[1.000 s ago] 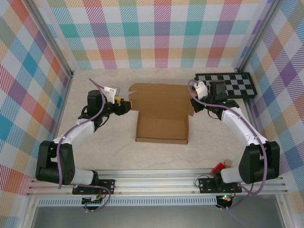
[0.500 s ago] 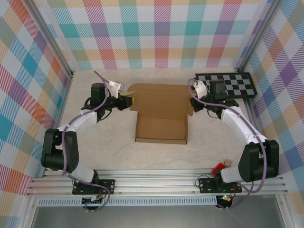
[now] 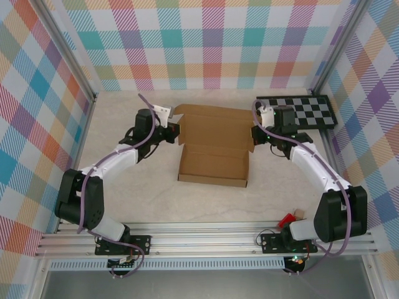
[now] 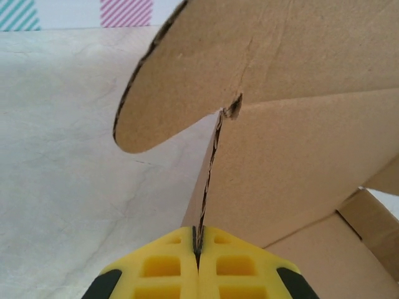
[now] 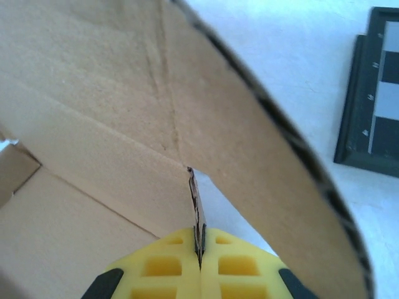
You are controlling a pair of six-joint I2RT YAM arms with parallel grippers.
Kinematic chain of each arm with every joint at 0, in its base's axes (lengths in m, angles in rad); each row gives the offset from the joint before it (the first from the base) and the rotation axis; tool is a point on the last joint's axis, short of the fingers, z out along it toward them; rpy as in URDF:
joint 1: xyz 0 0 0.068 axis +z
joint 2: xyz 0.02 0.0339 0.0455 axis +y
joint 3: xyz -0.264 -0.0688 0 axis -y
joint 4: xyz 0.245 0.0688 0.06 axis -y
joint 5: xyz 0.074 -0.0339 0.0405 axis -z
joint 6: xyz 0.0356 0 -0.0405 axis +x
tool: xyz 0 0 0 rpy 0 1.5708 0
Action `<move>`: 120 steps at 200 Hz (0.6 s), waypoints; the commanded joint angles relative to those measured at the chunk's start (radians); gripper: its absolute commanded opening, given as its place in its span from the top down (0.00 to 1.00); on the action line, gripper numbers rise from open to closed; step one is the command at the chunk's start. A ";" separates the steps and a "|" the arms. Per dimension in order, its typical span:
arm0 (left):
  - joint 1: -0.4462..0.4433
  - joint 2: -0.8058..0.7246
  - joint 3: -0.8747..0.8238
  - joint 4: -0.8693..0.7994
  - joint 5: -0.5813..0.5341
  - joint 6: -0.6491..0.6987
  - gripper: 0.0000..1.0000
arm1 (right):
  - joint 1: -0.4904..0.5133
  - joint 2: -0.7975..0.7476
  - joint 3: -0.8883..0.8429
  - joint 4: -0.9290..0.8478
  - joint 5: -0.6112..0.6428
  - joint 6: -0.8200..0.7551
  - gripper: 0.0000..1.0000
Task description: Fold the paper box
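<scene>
Left hand [image 3: 175,132]: its yellow pads are pressed together on a thin cardboard edge at the left side of the box lid. In the left wrist view the edge runs straight up from between the pads.

Task's thing: the plain brown cardboard paper box [image 3: 212,163] lies in the middle of the pale worktop [image 3: 137,193], between the two arms.

Box as container: the near part is a shallow rectangular tray with low walls standing up. Inside it, the plain brown cardboard floor shows.

Box lid: a wide panel joins the far side of the tray. It has a rounded ear flap at each far corner. In the wrist views the lid side is lifted off the worktop.

Box surface: plain brown board with fold creases. The wavy inner layer shows along the cut edges.

Right hand [image 3: 254,134]: its yellow pads are pressed together on the thin edge of the right side flap, just under the rounded ear.

Far right: a black-and-white checkerboard panel [image 3: 299,111] lies flat on the worktop, near the right hand but apart from the box.
</scene>
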 commanded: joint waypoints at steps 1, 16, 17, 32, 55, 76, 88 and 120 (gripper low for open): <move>-0.079 -0.057 -0.009 0.035 -0.169 -0.114 1.00 | 0.051 -0.066 -0.053 0.113 0.130 0.206 1.00; -0.115 -0.081 -0.026 0.066 -0.224 -0.158 1.00 | 0.087 -0.092 -0.080 0.174 0.190 0.249 1.00; -0.118 -0.083 -0.028 0.070 -0.226 -0.161 1.00 | 0.089 -0.093 -0.081 0.178 0.193 0.253 1.00; -0.138 -0.106 -0.054 0.135 -0.254 -0.199 1.00 | 0.115 -0.102 -0.096 0.250 0.225 0.290 1.00; -0.148 -0.113 -0.047 0.194 -0.272 -0.256 1.00 | 0.144 -0.075 -0.065 0.337 0.264 0.295 1.00; -0.152 -0.087 -0.013 0.226 -0.256 -0.308 1.00 | 0.150 -0.017 -0.010 0.384 0.272 0.306 1.00; -0.159 -0.066 -0.011 0.256 -0.252 -0.335 1.00 | 0.155 0.022 0.014 0.404 0.270 0.319 1.00; -0.186 -0.009 -0.054 0.356 -0.268 -0.350 1.00 | 0.180 0.077 -0.045 0.579 0.250 0.339 1.00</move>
